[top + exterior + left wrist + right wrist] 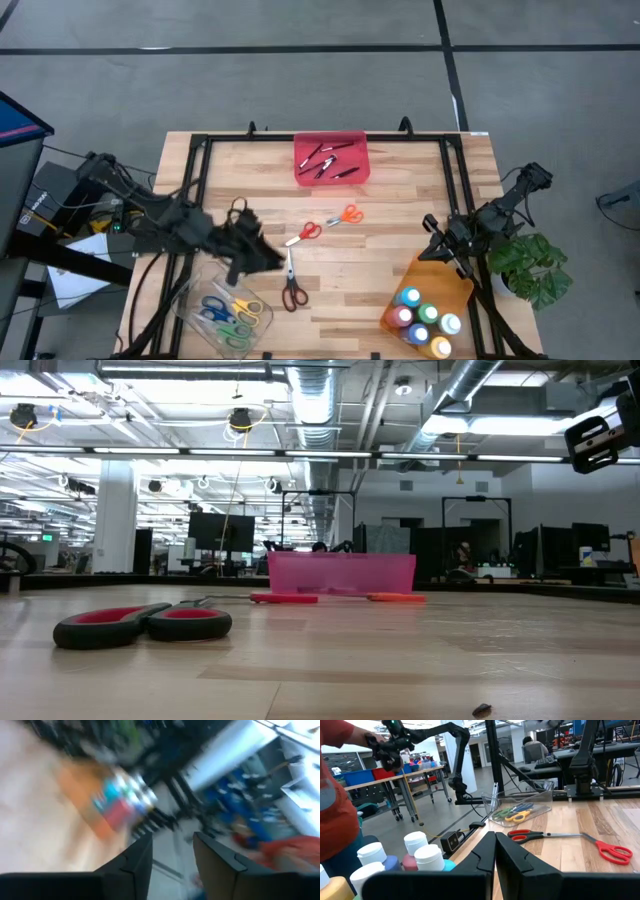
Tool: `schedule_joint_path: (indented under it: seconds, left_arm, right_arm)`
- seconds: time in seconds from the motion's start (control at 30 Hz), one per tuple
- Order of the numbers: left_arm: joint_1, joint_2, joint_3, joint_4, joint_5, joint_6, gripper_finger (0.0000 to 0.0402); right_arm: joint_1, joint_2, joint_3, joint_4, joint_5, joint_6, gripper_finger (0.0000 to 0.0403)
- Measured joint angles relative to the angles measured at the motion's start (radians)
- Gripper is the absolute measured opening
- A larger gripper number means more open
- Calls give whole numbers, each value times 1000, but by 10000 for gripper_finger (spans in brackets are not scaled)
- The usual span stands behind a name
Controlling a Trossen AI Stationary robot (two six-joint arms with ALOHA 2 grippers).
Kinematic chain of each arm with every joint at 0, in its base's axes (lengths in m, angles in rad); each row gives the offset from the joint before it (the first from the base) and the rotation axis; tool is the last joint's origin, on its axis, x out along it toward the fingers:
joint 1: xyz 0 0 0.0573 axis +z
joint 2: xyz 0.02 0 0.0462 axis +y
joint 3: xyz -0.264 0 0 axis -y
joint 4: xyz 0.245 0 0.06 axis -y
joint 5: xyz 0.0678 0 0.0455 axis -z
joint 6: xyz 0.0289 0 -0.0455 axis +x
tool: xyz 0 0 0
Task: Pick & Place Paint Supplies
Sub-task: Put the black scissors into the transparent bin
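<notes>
While my left gripper (268, 256) hangs with fingers parted and nothing between them above the bench's front left, beside the clear tray (222, 317) of scissors, three more scissors (291, 288) lie mid-bench. Brushes sit in the red tray (332, 158) at the back edge. My right gripper (447, 254) is clenched empty over the orange tray (428, 310) of paint bottles (411, 297), front right.

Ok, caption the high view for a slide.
Three scissors lie loose on the table between two arms.
</notes>
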Motion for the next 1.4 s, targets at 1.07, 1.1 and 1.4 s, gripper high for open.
schedule_joint_path:
  seconds: [1.07,1.1,1.4]
  left_arm:
    - [254,711,456,-732,0,405,73]
    - [257,713,454,-733,-40,341,80]
    - [268,718,454,-754,-114,-206,151]
  right_arm:
    - [0,0,0,0,0,0,9]
    - [0,0,0,0,0,0,9]
    - [0,0,0,0,0,0,8]
